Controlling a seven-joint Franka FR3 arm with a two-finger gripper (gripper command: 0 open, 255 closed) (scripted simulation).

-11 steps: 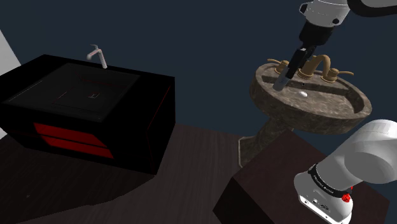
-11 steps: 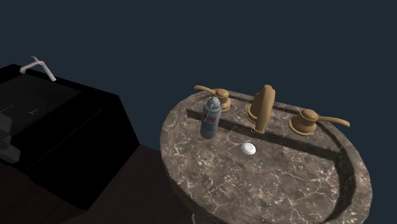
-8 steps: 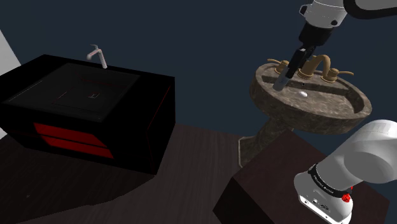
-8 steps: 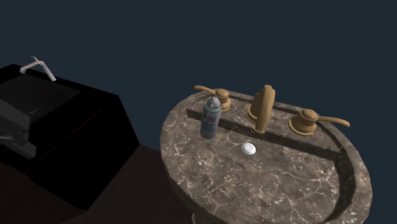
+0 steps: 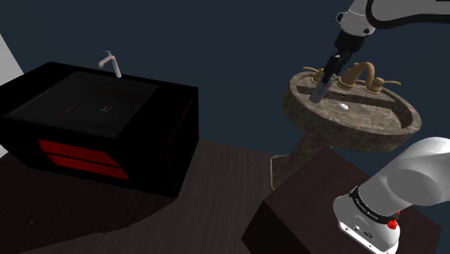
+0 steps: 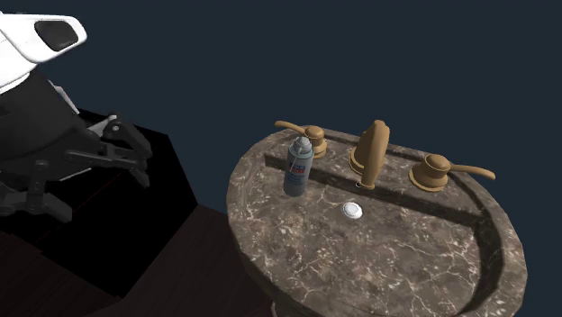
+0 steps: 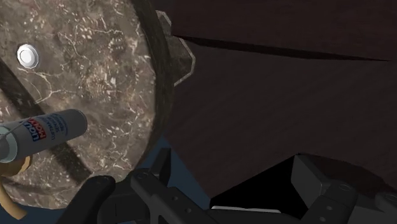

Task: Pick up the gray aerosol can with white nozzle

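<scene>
The gray aerosol can [image 6: 299, 166], with a pale nozzle and a red and blue label, stands upright on the marble sink [image 6: 387, 266], beside the left brass handle [image 6: 303, 131]. In the shoulder view the can [image 5: 319, 91] shows just below my gripper [image 5: 330, 73]. The second exterior view puts my gripper [image 6: 135, 151] well off the sink's left side, apart from the can, its fingers spread. Seen from the wrist, the can [image 7: 44, 134] lies ahead of the left finger [image 7: 95, 191], and the fingers stand wide apart with nothing between them.
A brass spout [image 6: 371, 153] and a second brass handle [image 6: 439, 171] stand behind the drain [image 6: 352, 210]. A black vanity [image 5: 94, 130] with a white tap [image 5: 109, 63] fills the shoulder view's left. The dark stand [image 5: 310, 209] sits below the pedestal sink [image 5: 360, 130].
My gripper has come into the second exterior view from the left and moved toward the sink. In the shoulder view the arm has shifted slightly downward and to the left. The can has not moved.
</scene>
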